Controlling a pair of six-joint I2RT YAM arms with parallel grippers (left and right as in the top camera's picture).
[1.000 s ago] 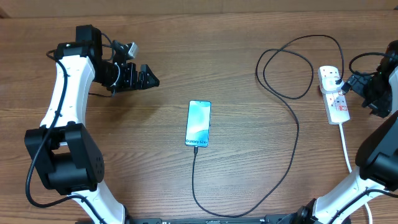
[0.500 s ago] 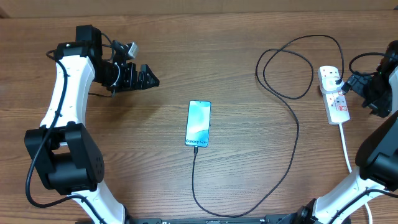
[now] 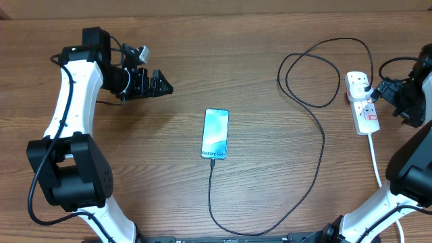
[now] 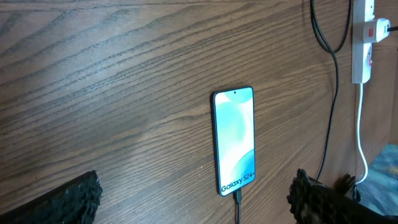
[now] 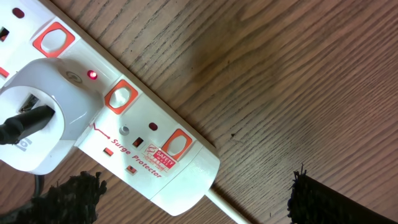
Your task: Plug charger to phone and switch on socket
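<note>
The phone (image 3: 215, 133) lies face up mid-table, its light blue screen lit. The charger (image 3: 322, 145), a thin black cable, is plugged into the phone's bottom edge (image 4: 237, 200), loops toward the near edge, then runs up and right to the socket (image 3: 363, 102). There it enters a white adapter (image 5: 37, 127) seated in the strip, and a small red light (image 5: 92, 75) glows beside it. My left gripper (image 3: 163, 82) is open at the far left, well away from the phone (image 4: 235, 140). My right gripper (image 5: 199, 208) hangs open just over the socket's (image 5: 134, 118) lead end, holding nothing.
The socket's white lead (image 3: 375, 158) runs down the right side toward the near edge. The cable's slack forms a large loop (image 3: 317, 67) at the back right. Both arm bases stand at the near corners.
</note>
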